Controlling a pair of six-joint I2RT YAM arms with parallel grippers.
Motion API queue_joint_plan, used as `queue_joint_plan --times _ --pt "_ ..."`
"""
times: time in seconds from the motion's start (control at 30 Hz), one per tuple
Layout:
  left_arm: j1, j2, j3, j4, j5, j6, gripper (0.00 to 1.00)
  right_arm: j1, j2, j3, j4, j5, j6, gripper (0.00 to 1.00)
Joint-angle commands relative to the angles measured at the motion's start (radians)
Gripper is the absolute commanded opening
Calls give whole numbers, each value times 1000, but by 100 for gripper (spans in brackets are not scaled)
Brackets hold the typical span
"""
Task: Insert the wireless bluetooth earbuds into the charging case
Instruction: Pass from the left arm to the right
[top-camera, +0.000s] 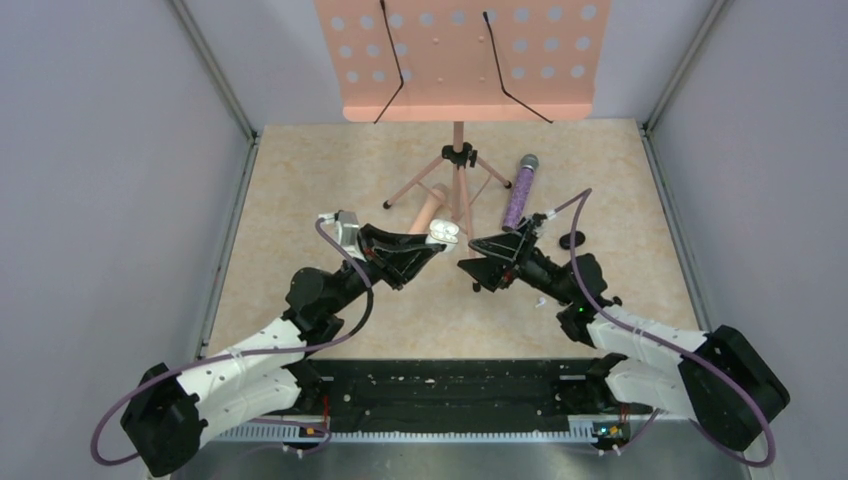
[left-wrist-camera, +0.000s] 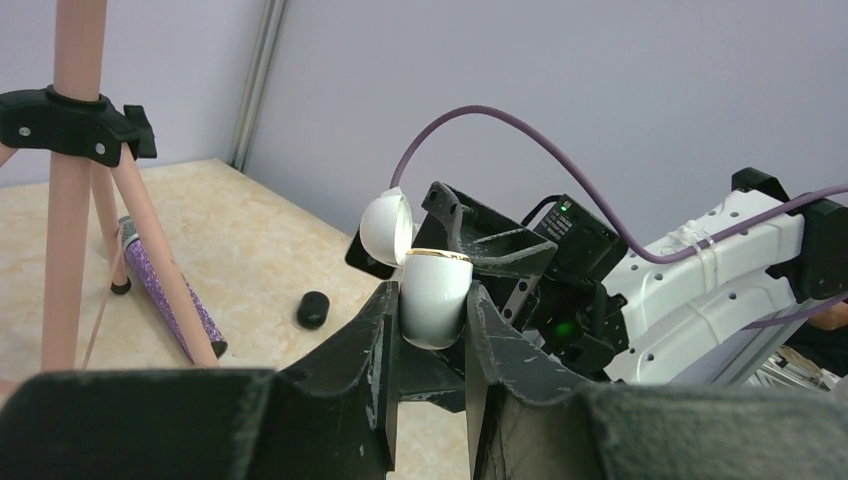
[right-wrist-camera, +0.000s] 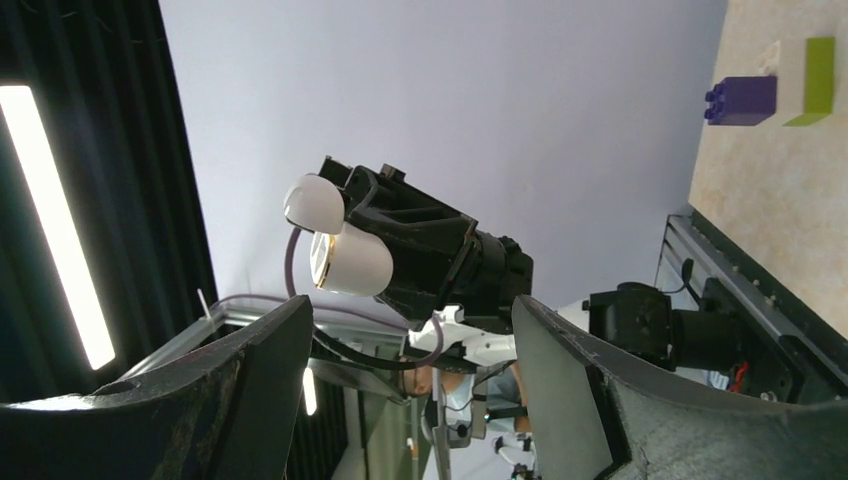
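A white egg-shaped charging case (left-wrist-camera: 436, 290) with a gold rim is held upright in the air above the table (top-camera: 300, 200), its hinged lid flipped open. Behind stand a pink music stand (top-camera: 458, 160) and a glittery purple microphone (top-camera: 520, 190); a small black oval object (top-camera: 572, 240) lies nearby. The left gripper (top-camera: 437, 243) clamps the case's body. The right gripper (right-wrist-camera: 410, 305) faces it close by, fingers wide apart and empty.

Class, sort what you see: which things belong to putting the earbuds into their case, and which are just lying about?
Job in hand:
open white charging case; left gripper holding it; right gripper, open, facing it.

Lying about:
music stand; purple microphone; black oval piece; purple block; green block.
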Motion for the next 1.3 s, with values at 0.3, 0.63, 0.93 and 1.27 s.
queue_joint_plan --times 0.3,0.63,0.93,1.27 --pt "-4 -36 2 23 34 33 0 74 171 129 375 31 85 72" --pt "-4 -46 11 7 41 57 0 112 254 146 444 43 135 61" --pt "-4 -53 9 3 41 62 0 120 252 137 446 52 137 43" --pt "-4 -65 6 -6 58 66 0 125 270 138 467 56 148 33"
